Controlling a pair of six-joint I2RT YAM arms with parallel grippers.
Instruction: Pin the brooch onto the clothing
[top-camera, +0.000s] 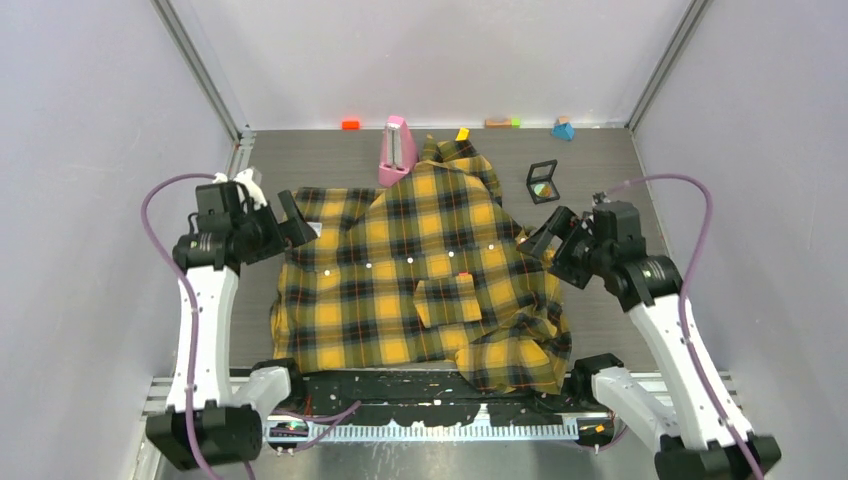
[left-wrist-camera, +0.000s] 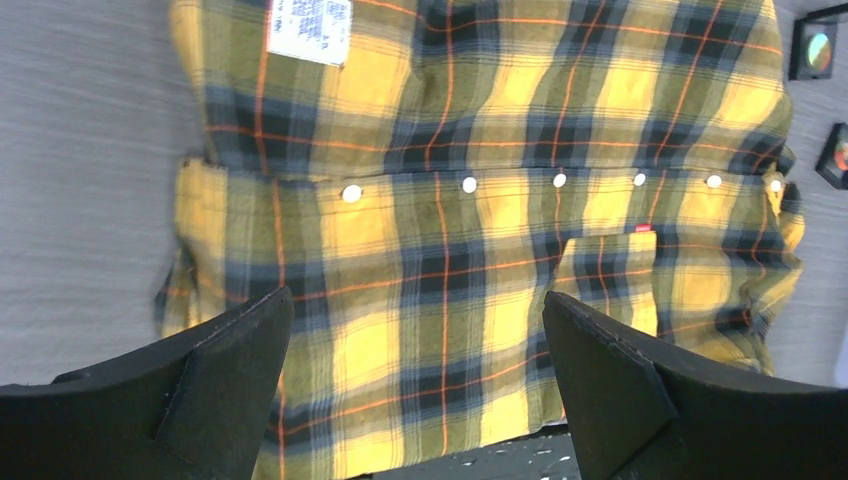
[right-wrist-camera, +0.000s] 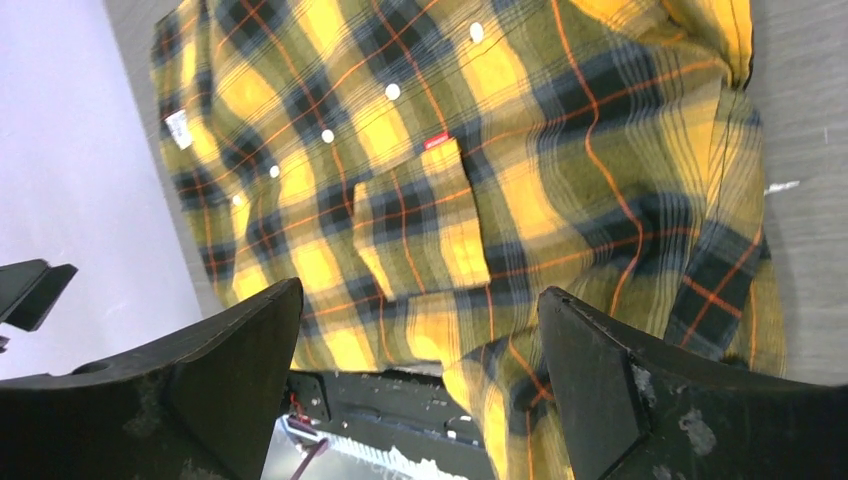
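Note:
The yellow-and-black plaid shirt (top-camera: 420, 270) lies spread front-up in the middle of the table, its white buttons and chest pocket (top-camera: 448, 298) showing. It fills the left wrist view (left-wrist-camera: 480, 230) and the right wrist view (right-wrist-camera: 450, 170). The brooch (top-camera: 542, 187) is a small shiny greenish round piece inside a black square case (top-camera: 531, 173) beyond the shirt's right shoulder. It also shows in the left wrist view (left-wrist-camera: 818, 47). My left gripper (top-camera: 300, 228) is open and empty over the shirt's left edge. My right gripper (top-camera: 545, 238) is open and empty over its right edge.
A pink object (top-camera: 397, 150) stands behind the shirt. Small coloured blocks, among them an orange one (top-camera: 350, 124) and a blue one (top-camera: 563, 128), lie along the back wall. Grey walls close both sides. The black arm-mount rail (top-camera: 420, 385) runs along the near edge.

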